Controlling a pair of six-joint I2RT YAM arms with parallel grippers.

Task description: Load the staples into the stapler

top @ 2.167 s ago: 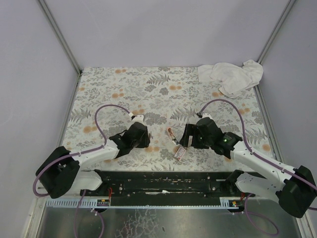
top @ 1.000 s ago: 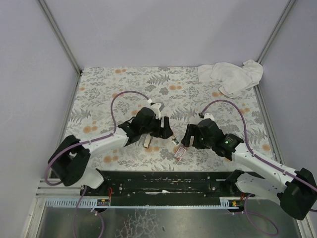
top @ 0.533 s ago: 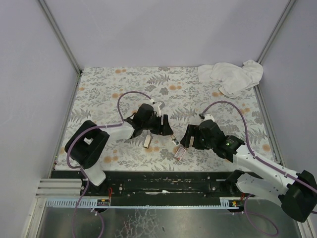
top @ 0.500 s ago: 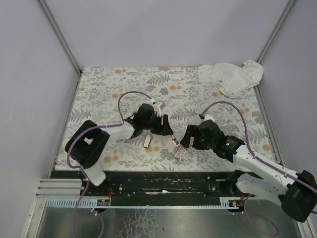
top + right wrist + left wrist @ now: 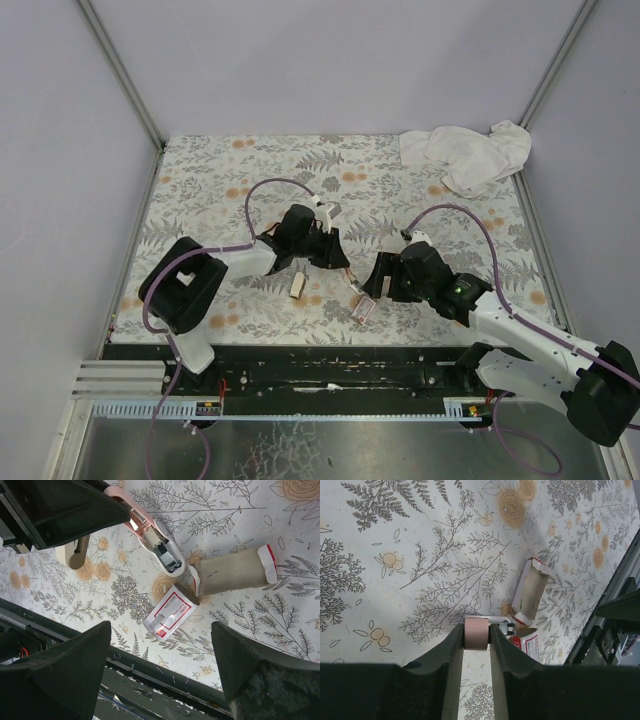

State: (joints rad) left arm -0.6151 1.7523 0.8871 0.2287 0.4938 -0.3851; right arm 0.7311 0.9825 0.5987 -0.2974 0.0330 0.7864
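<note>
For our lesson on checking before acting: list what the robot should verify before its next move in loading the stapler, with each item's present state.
1. Left fingers shut on the pink end of the stapler: ok.
2. Right fingers open, holding nothing: ok.
3. Tan tray lying out beside the labelled box, beyond the open right fingers: ok.
4. Stapler's magazine opened for loading: cannot tell.
5. Staples present in the tan tray: cannot tell.
</note>
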